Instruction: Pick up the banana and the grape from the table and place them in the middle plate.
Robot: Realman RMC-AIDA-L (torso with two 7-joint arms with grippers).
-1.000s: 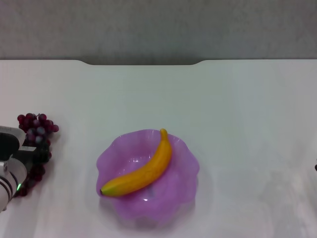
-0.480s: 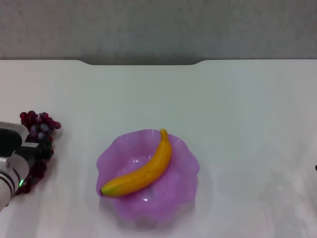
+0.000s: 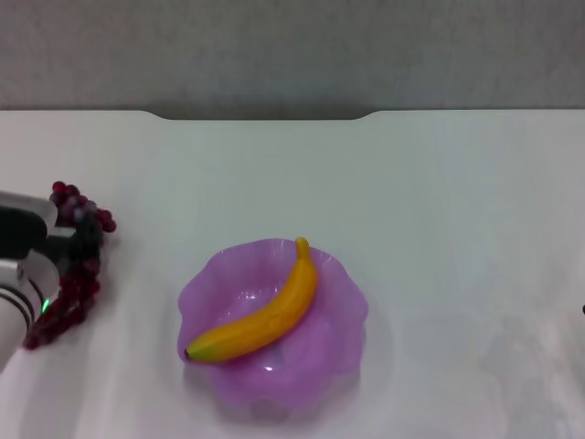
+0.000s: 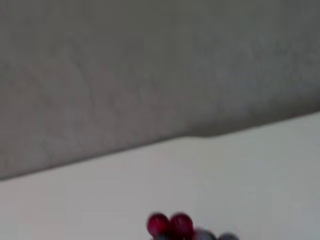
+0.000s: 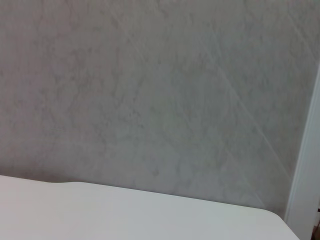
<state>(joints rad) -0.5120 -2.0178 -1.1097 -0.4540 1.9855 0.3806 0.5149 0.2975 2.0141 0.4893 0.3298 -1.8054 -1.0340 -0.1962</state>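
Dark red-purple, the grape (image 3: pixel 73 265) bunch hangs at the far left of the table (image 3: pixel 457 201), gripped near its upper part by the left gripper (image 3: pixel 78 245), whose dark jaws are closed around the cluster. Most of the bunch trails down below the jaws toward the table, and I cannot tell whether its lowest berries touch the surface or hang just above it. In the left wrist view only a few berries (image 4: pixel 170 225) show at the frame's edge.

Yellow and curved, the banana (image 3: pixel 260 311) already lies diagonally inside the middle plate (image 3: pixel 343 315), well apart from the grape, so half the task looks done.

My worry is the hold: the jaws grip the bunch only near its upper part, so the long trailing part could swing during the carry, or the bunch could slip free. A low carry could drag the tail against the plate's wavy rim and shove the plate or roll the banana out. Little free room is left beside the banana for the release.

The right gripper is out of view.
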